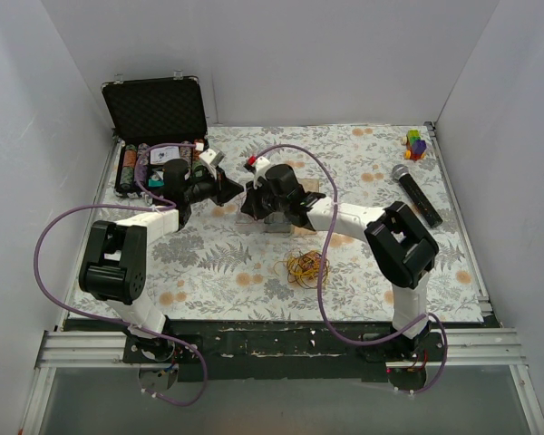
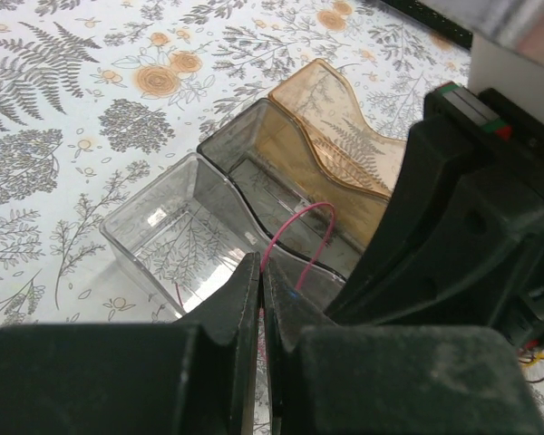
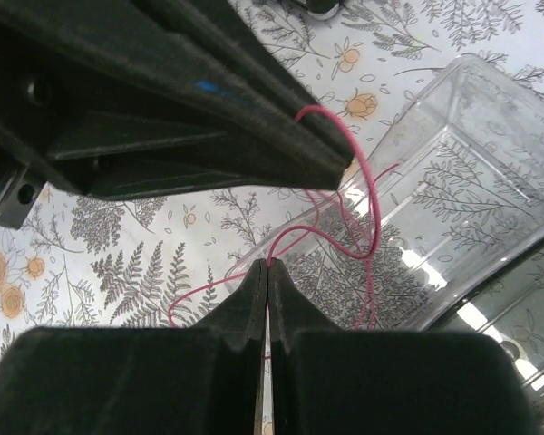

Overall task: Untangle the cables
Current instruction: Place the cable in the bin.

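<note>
Jaws on both arms are clenched tight, each pair pinching the same pink wire [image 2: 310, 208]. The left jaws close on it with no gap showing between their tips, and the wire arches up out of them in a loop over a clear container [image 2: 154, 227]. The right jaws meet edge to edge on another stretch of the wire, which curls above them and runs up to the tip of the left jaws just overhead. Both pairs hover close together over the middle of the floral desk [image 1: 372, 163], above a row of three touching containers: the clear one, a smoky grey one [image 2: 236, 154] and an amber one [image 2: 344, 127]. The cables [image 1: 306, 266] lie in a yellow-orange tangle on the desk, nearer the arm bases and apart from both jaws. Printing on items in the open black case [image 1: 154, 109] is too small to read.
</note>
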`<state>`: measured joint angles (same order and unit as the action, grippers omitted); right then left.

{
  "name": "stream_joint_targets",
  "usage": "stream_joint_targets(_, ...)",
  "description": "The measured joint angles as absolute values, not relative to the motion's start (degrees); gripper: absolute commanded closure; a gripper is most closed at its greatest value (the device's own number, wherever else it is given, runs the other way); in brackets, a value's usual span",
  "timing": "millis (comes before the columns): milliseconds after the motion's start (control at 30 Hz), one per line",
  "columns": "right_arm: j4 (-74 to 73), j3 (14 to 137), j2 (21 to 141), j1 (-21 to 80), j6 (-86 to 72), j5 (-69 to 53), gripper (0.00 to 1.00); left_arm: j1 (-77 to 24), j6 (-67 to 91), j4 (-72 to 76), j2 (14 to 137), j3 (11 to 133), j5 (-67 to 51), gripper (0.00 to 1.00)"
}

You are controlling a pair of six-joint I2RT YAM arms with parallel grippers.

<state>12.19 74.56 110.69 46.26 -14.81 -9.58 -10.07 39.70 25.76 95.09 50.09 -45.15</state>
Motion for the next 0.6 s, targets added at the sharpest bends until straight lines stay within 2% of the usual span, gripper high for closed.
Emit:
stream_joint_targets(233, 13.15, 74.59, 110.76, 45.34, -15.68, -8.47, 0.98, -10.07, 40.12, 24.93, 95.09, 50.96, -49.87, 1.0)
stream_joint_targets(300, 13.04, 74.94, 111.11, 45.1, -16.4, -7.81, 0.96, -10.09, 40.03, 24.53, 95.09, 51.13, -50.46, 1.0)
stream_joint_targets(467, 12.71, 76.88, 113.06, 45.01, -18.55, -6.04, 0.72, -10.68, 38.52, 23.03, 95.09, 51.13, -49.71, 1.0)
stream_joint_targets(600, 12.14, 75.96, 112.97, 45.01, -20.08, -5.37, 0.45, -12.82, 33.71, 20.38, 95.13, 51.16, -43.68, 1.0)
